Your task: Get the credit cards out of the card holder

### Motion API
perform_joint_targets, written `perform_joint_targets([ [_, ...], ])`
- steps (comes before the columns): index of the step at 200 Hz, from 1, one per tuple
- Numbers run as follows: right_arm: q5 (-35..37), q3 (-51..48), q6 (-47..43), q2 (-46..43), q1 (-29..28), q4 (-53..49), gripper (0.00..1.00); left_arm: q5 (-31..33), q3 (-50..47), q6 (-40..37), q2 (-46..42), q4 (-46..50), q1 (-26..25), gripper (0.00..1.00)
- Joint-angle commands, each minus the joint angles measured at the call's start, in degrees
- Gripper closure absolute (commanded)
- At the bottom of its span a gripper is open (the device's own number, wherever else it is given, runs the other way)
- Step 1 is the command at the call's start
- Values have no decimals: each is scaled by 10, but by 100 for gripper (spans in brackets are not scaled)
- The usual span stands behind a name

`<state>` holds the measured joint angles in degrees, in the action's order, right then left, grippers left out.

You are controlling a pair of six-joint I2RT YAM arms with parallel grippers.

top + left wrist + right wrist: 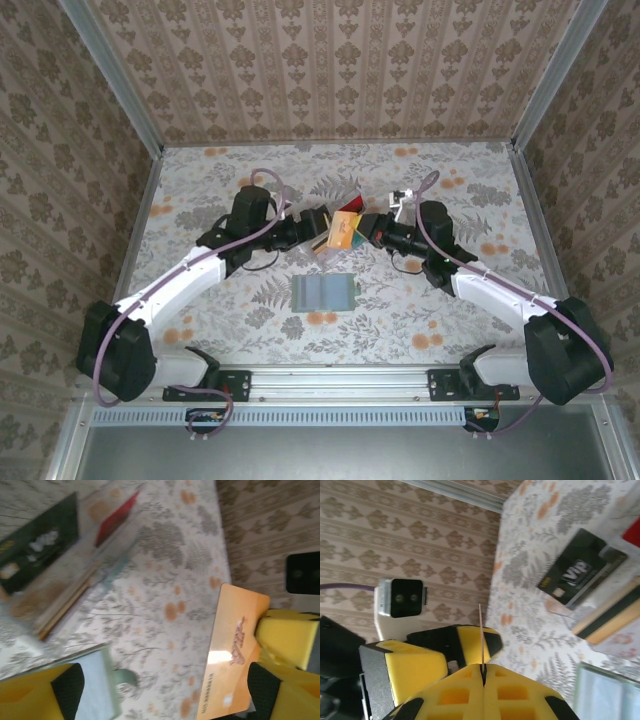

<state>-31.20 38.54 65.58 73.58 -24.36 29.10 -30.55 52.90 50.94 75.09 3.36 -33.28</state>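
Observation:
A tan-beige credit card (234, 652) hangs above the table with my right gripper (482, 669) shut on it; in the right wrist view it shows edge-on as a thin line (480, 630). My left gripper (165, 685) is open, and that card stands close to its right finger (280, 695). In the top view the left gripper (318, 232) and the right gripper (360, 229) meet at the table's middle. The pale grey-green card holder (322, 292) lies flat nearer the arm bases. A black card (40, 550) and a red card (117, 517) lie just beyond the grippers.
Beside the black card (580, 575), thin tan and dark strips (614, 611) lie edge-on. The card holder (605, 695) sits nearer the arm bases than my right gripper. Wallpapered walls and metal rails (140, 225) border the floral tabletop on three sides.

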Motion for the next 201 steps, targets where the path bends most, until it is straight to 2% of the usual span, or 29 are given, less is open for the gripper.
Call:
perform_joint_targets([
  [1, -27, -2, 58, -6, 5, 82, 99, -90, 17, 60, 17, -115, 0, 25],
  [18, -30, 0, 68, -7, 9, 91, 99, -104, 37, 64, 24, -124, -2, 32],
  [49, -31, -1, 93, -7, 22, 116, 99, -144, 48, 99, 36, -177, -2, 54],
  [76, -39, 3, 100, -11, 30, 115, 99, -149, 40, 115, 29, -220, -5, 66],
  [126, -45, 4, 100, -17, 33, 111, 98, -160, 49, 122, 41, -234, -9, 84],
  [155, -49, 1, 90, -16, 34, 100, 95, -165, 52, 114, 49, -235, -8, 100],
  [168, -50, 5, 73, -18, 35, 71, 86, -162, 50, 89, 47, -224, -7, 100],
  [182, -37, 19, 34, -32, 36, -17, 64, -147, 49, 43, 36, -197, -7, 100],
  [201, -11, 42, -34, -56, 37, -138, 35, -98, 54, -35, 10, -110, -8, 100],
])
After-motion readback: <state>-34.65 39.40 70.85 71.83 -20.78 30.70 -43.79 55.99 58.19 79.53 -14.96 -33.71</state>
